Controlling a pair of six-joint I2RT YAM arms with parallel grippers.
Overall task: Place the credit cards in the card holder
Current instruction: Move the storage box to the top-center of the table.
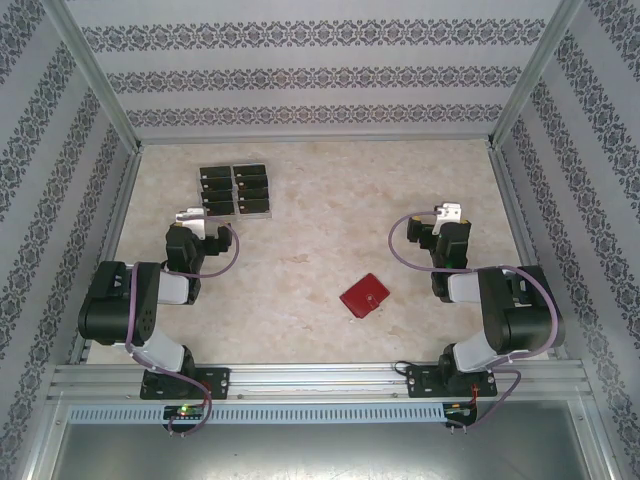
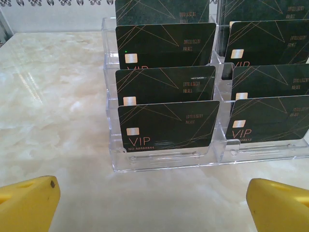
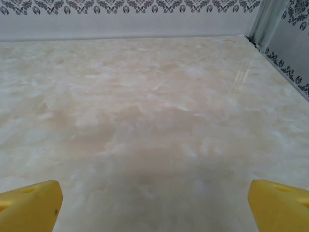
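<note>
While black credit cards [image 2: 166, 123] read VIP, left fingers [image 2: 26, 203], right fingers [image 3: 29, 205] spread wide, empty.

**Both your arms sit folded, both pincers spread wide and empty.**

Your left arm [image 1: 120, 300] is bent with its elbow out to the left and its wrist pointing forward. The left pincer [image 1: 192, 216] [image 2: 154, 212] hangs low, its yellow fingertips [image 2: 29, 203] far apart with nothing between them. Your right arm [image 1: 515, 310] mirrors this, elbow out to the right. The right pincer [image 1: 450, 212] [image 3: 154, 210] also faces forward, spread just as wide and gripping nothing.
</note>
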